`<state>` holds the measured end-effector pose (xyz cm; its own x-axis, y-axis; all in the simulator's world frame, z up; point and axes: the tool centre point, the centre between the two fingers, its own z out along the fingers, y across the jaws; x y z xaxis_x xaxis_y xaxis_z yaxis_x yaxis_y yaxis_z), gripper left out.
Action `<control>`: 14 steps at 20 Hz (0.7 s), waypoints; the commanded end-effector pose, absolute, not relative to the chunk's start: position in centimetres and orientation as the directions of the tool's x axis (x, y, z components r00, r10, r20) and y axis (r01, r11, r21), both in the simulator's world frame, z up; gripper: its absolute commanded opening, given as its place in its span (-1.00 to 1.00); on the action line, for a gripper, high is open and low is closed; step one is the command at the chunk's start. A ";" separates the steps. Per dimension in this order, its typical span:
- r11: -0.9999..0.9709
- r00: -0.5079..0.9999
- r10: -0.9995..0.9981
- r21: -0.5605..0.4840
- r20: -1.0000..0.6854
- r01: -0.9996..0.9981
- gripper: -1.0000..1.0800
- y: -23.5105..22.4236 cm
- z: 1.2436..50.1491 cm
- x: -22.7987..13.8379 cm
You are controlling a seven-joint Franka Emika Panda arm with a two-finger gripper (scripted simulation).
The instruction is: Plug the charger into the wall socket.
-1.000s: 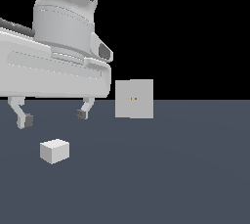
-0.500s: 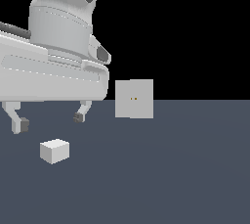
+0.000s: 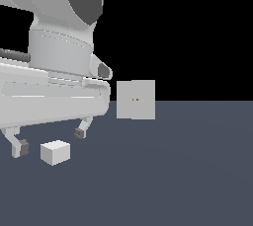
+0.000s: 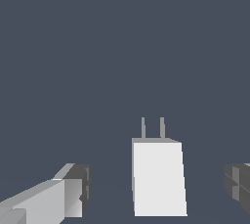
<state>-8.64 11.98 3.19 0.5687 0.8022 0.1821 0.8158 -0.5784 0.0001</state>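
The charger [image 3: 55,152] is a small white block lying on the dark floor at the exterior view's left. In the wrist view the charger [image 4: 158,176] shows two thin prongs at one end. My gripper [image 3: 49,140] hangs open just above the floor, one fingertip [image 3: 21,147] on each side of the block and neither touching it. The wrist view shows the gripper [image 4: 158,187] straddling the charger with wide gaps on both sides. The wall socket [image 3: 136,99] is a flat upright light-grey plate with two tiny yellowish dots, standing farther back toward the exterior view's right.
The arm's large white body [image 3: 49,92] fills the exterior view's upper left. Dark grey floor [image 3: 188,170] stretches around the charger and the socket.
The gripper has come down toward the floor, and its fingers now sit level with the charger on either side of it. The charger and the socket have not moved.
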 end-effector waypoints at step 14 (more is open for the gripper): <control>-0.578 0.568 0.803 0.000 0.182 0.816 -1.00 12.0 1.2 -8.6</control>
